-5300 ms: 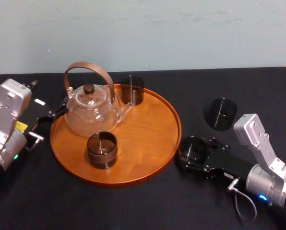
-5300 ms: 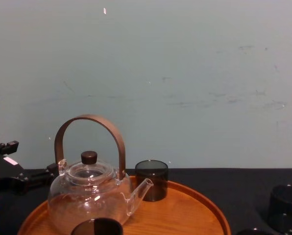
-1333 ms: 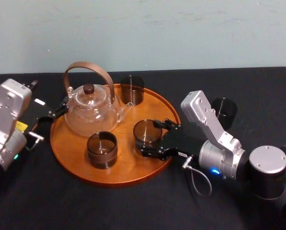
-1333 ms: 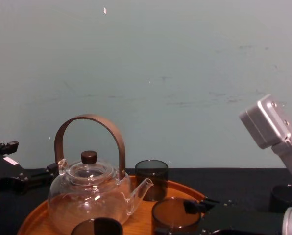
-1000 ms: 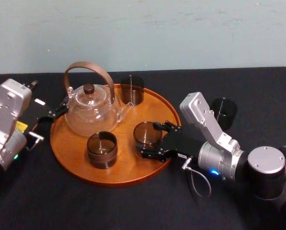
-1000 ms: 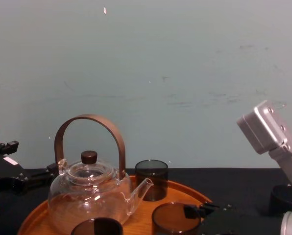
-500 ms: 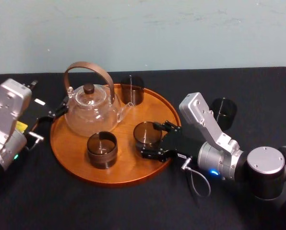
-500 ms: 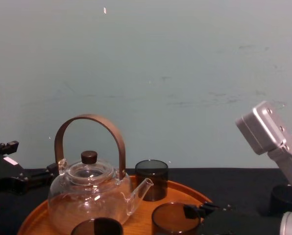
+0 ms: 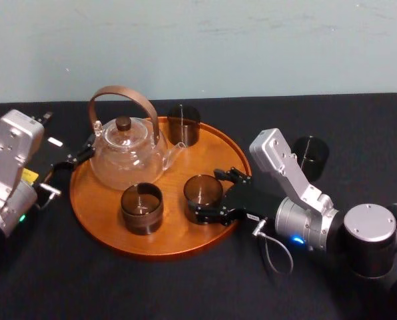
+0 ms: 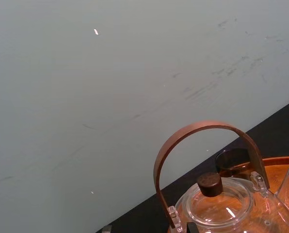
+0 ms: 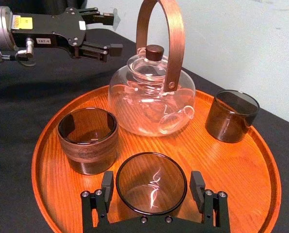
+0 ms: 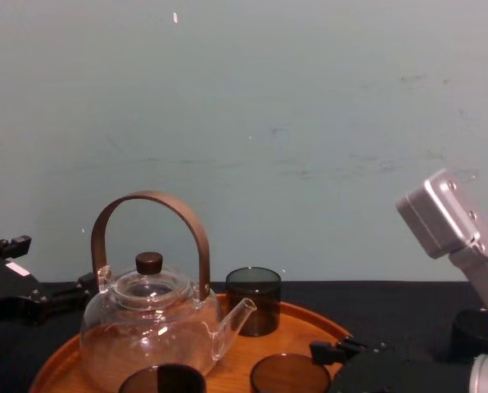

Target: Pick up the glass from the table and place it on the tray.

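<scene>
The right gripper (image 11: 152, 189) is open around the smoked glass tumbler (image 11: 152, 180), one jaw clear of each side of its wall. It reaches in low and level over the near right rim of the tray (image 9: 215, 150). Holding the tumbler by its sides kept the mouth up and left the base free to meet the wood. The tumbler stands upright inside the tray, in the bare patch at its front right. In the chest view it sits so low that I'd guess its base is down on the wood, though I can't quite see the contact. The spot looks chosen for room. The dark cup (image 9: 142, 208) stands just to its left, apart from it, and the glass teapot (image 9: 126, 152) is farther back, its spout near a second tumbler (image 9: 184, 125) at the far rim. Out on the black worktop (image 9: 185, 287), to the right of the tray, a spare tumbler (image 9: 311, 157) stands beside the arm. The left gripper (image 9: 78, 153) is parked at the tray's left edge by the teapot, jaws apart and holding nothing. To my eye the placing is all but done. What remains is to back straight out, so the jaws don't drag the tumbler.
</scene>
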Tool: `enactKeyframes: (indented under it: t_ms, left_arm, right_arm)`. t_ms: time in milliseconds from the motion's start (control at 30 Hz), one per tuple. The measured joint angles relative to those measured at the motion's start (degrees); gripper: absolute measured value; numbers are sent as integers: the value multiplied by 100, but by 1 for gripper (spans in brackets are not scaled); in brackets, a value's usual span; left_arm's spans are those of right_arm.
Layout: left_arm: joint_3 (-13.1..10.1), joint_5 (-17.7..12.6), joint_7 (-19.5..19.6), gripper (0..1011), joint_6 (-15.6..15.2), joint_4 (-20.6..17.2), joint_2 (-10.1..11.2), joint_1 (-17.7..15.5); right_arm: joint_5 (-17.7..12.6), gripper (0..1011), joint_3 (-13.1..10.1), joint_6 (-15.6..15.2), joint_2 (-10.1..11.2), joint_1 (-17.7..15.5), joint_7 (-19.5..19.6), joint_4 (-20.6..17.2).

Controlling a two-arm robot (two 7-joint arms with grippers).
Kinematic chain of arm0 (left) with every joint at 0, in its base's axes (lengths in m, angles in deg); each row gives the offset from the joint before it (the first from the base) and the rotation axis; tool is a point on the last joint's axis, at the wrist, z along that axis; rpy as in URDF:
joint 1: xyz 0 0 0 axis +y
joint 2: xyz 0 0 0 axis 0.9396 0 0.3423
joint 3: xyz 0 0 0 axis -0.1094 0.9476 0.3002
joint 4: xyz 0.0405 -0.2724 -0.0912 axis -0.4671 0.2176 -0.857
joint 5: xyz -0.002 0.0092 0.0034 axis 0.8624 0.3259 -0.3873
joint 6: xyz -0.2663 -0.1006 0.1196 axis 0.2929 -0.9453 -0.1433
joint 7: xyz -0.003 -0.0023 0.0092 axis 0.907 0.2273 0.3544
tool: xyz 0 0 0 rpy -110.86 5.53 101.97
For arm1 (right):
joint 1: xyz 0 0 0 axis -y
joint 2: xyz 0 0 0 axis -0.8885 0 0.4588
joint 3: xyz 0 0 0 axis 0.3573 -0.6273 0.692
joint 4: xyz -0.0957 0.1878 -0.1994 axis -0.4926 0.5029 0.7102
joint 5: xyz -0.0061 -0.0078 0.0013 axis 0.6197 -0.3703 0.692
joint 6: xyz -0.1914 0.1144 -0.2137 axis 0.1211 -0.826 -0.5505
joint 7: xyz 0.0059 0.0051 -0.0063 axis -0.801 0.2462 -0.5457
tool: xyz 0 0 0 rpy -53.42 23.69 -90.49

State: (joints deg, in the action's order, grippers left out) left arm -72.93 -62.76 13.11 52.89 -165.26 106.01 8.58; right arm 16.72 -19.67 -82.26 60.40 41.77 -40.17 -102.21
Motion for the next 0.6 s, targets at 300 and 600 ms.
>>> enactKeyframes:
  t_ms: [300,600]
  left_arm:
    - [0,0,0,1001,0,0,0,0]
    - [0,0,0,1001,0,0,0,0]
  right_arm:
    - [-204,1002,-51,-57,73,-36,-140,-23]
    - [-301,1002,-94,-93,257,-205,-141,-204]
